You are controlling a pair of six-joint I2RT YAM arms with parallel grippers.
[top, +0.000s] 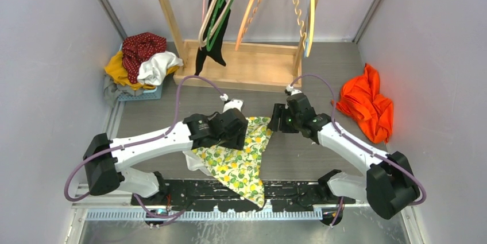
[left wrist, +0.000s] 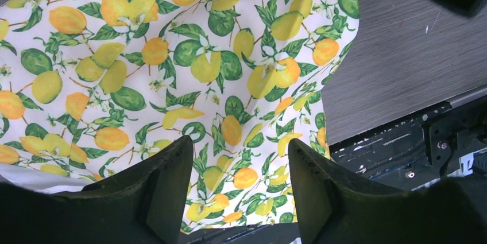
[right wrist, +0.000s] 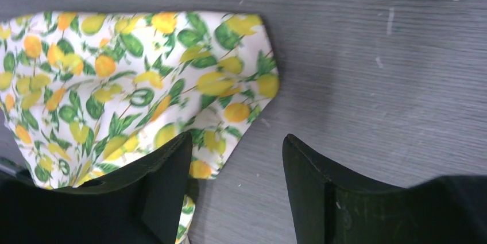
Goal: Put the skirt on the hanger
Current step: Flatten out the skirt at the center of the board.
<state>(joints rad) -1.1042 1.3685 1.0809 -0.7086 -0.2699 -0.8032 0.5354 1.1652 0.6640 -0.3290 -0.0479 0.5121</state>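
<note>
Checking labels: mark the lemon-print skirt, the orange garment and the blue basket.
lemon-print skirt (top: 240, 161), top view, middle of the fabric.
orange garment (top: 367, 106), top view, centre of the heap.
blue basket (top: 140, 95), top view, its near wall.

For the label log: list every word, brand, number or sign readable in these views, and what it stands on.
No text can be read in any view.
skirt: lemon and leaf print only, no lettering.
black base rail: faint pale marks, too small and blurred to read.
basket, orange cloth, wooden rack: no writing visible.
</note>
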